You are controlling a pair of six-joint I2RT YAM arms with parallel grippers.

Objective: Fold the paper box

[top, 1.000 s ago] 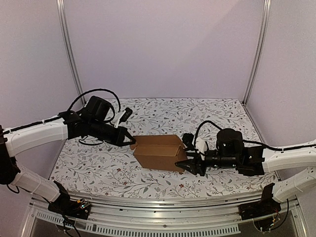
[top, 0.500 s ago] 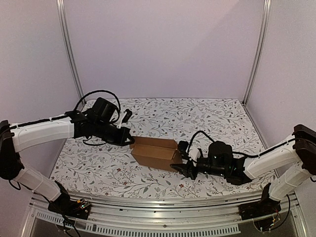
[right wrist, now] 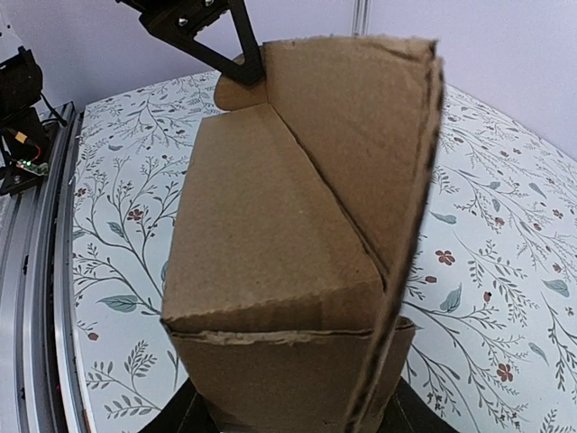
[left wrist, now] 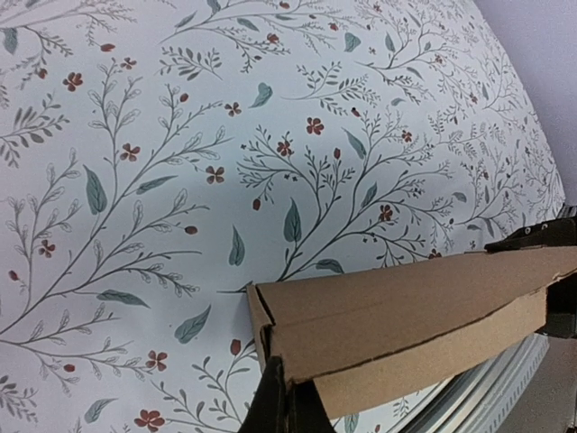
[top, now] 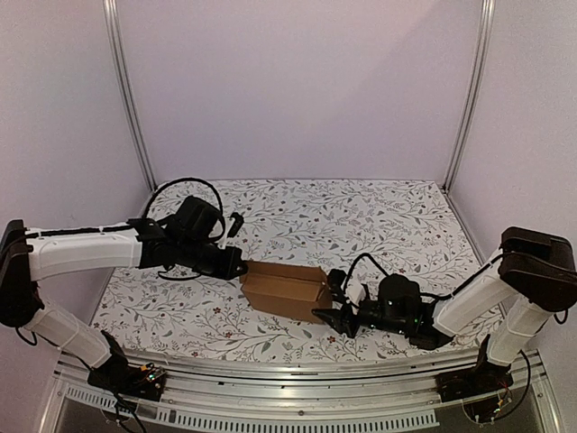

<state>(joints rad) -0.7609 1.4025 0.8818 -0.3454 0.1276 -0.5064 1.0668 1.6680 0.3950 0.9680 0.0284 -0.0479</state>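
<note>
Two grips to balance on one paper box (top: 284, 287). Held up above the flowered table (top: 388, 212), roughly mid-width and toward the near edge, between both arms, squashed into a low slanted sleeve, with one broad flap (right wrist: 361, 135) standing up along its side in the right wrist view. At the left end, pinched by the left gripper (top: 236, 264), clamped fully closed on a thin cardboard edge, fingertips (left wrist: 287, 408) meeting at the corner. At the opposite end, straddled by the right gripper (top: 332, 316), spread about halfway, fingers (right wrist: 185, 413) dark on either side of the carton's base and seemingly pressed against both walls. Probably the step of squaring up the sleeve and bringing the raised flap over. Hold the left pinch firm as an anchor; avoid pulling outward, at the risk of tearing or dragging the sheet. Move the right end slowly, pushing along the creases rather than across them, and watch for bowing walls in place of clean hinging. Press the base flat against the table to stop twisting. Ease off at any crumpling near the ragged front edge. No telling from here the state of the far-end flaps; check before closing anything.
</note>
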